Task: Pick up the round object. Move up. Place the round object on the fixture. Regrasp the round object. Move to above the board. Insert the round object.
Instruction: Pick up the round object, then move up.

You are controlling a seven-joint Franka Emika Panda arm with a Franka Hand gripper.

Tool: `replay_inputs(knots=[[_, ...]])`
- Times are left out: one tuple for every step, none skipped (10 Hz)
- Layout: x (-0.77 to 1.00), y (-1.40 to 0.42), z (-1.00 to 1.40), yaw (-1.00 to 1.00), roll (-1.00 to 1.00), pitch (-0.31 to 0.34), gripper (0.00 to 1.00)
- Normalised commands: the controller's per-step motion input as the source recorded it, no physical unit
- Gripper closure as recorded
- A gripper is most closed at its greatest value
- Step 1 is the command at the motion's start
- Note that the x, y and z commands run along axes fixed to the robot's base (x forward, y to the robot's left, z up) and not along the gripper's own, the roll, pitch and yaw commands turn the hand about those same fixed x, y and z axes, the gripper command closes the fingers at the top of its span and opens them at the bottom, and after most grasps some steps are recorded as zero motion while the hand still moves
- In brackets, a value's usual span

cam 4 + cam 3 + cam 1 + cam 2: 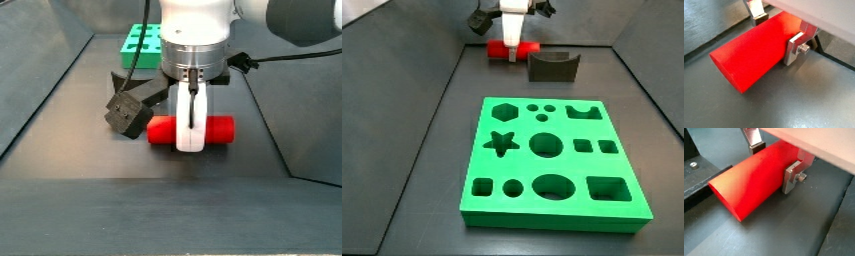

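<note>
Dark grey floor point(422, 180), walled. Board point(549, 205): green, lying flat, well apart from the gripper. Gripper point(190, 138): pointing straight down, fingers point(795, 49) closed on the round object point(754, 52), lying lengthwise at floor level. Fixture point(552, 66): just beside it.

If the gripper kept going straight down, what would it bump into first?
Probably the dark floor. The gripper points straight down with its fingers on either side of the round object, which looks to be lying on that floor.
</note>
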Motion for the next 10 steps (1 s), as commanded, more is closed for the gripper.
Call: replay_inputs(knots=[[0.00,0.00,0.00,0.00,0.00,0.000,1.00],[0.00,0.00,0.00,0.00,0.00,0.000,1.00],[0.00,0.00,0.00,0.00,0.00,0.000,1.00],[0.00,0.00,0.00,0.00,0.00,0.000,1.00],[0.00,0.00,0.83,0.00,0.00,0.000,1.00],[-0.01,0.01,0.80,-0.03,0.00,0.012,1.00],[-0.01,-0.01,0.67,-0.04,0.01,0.050,1.00],[-0.01,-0.02,0.52,-0.05,0.02,0.075,1.00],[-0.02,-0.03,0.40,-0.05,0.04,0.080,1.00],[-0.02,-0.03,0.27,-0.04,0.05,0.084,1.00]])
